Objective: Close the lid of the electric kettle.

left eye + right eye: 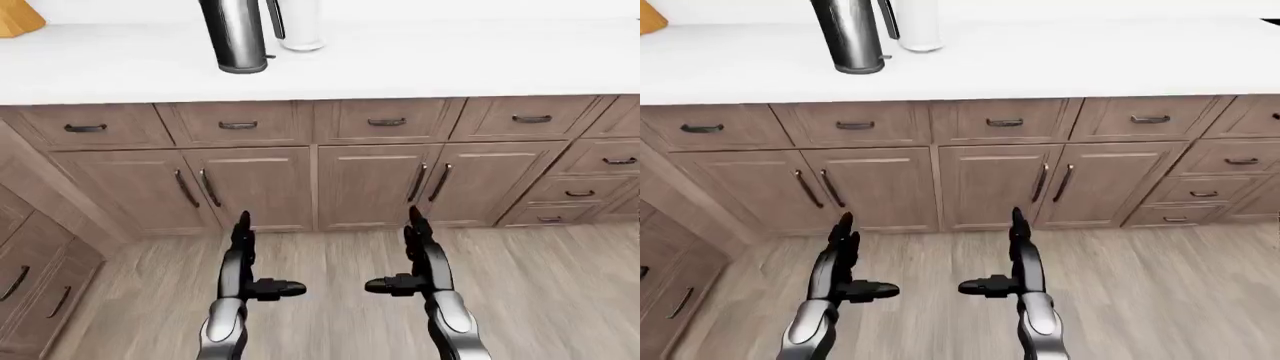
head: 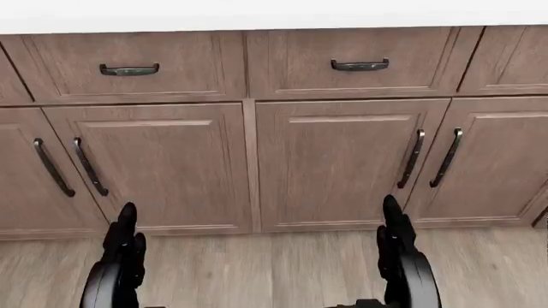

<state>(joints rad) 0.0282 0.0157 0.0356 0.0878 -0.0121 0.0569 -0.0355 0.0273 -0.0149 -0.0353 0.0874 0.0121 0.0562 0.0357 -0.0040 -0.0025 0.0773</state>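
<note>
Kettle (image 1: 234,37): upright on countertop (image 1: 420,60), top cropped, up-left of both hands.
Nearer: left hand (image 1: 243,259).
Fingers: spread, empty; right hand (image 1: 417,259) likewise.

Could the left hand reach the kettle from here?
Probably not. The left hand hangs low over the floor, below the cabinet doors, while the kettle stands on the counter far above. Nothing blocks it; the robot likely must step closer.

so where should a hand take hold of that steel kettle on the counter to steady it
Probably the dark handle running down the electric kettle on its right side in the left-eye view, approached from that side. The body is tall, smooth and round, harder for three fingers to wrap. Its top and lid are cut off above the view. Both the left hand and right hand hang low and open.
</note>
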